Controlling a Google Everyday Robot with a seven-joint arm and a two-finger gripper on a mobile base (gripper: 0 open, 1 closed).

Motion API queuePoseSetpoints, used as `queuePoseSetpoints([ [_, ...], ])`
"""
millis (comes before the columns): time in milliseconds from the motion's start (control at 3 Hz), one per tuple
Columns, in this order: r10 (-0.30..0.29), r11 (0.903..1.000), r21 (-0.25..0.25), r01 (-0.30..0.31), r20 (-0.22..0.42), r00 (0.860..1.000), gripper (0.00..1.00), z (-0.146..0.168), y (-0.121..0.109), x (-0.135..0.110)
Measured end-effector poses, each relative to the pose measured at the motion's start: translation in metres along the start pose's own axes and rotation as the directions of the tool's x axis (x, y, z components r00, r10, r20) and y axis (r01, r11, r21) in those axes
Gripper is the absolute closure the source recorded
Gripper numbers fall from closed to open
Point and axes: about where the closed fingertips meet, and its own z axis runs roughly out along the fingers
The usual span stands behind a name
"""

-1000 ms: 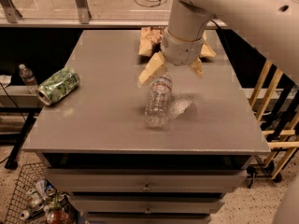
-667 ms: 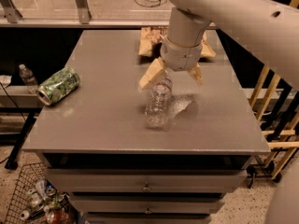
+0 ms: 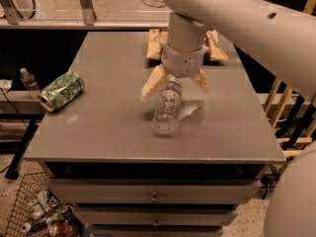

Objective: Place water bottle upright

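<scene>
Hand (image 3: 174, 90) spread wide, fingers on either side of the white cap, gripping nothing. Water bottle (image 3: 167, 113) sits directly under the hand on the desk (image 3: 98, 132) and looks to be lying on its side. Versus a second ago: bottle in same spot, hand barely shifted. Judgement: still approaching, the grasp remains to be made. Green can (image 3: 61, 90) lies well off to the hand's side.

The grey desk (image 3: 98, 132) is carrying a green can (image 3: 61, 91) lying on its side by the left edge, the water bottle (image 3: 167, 112) resting near the middle, and tan packets (image 3: 157, 41) sitting at the far edge. The gripper (image 3: 174, 89) is hovering over the bottle's capped end, its fingers standing wide apart on either side of the cap
</scene>
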Motion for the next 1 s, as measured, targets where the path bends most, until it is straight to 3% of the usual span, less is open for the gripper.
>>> queuePoseSetpoints([
  [1000,-0.037,0.9993,0.004,0.037,-0.022,0.999,0.00,0.008,0.028,-0.013],
])
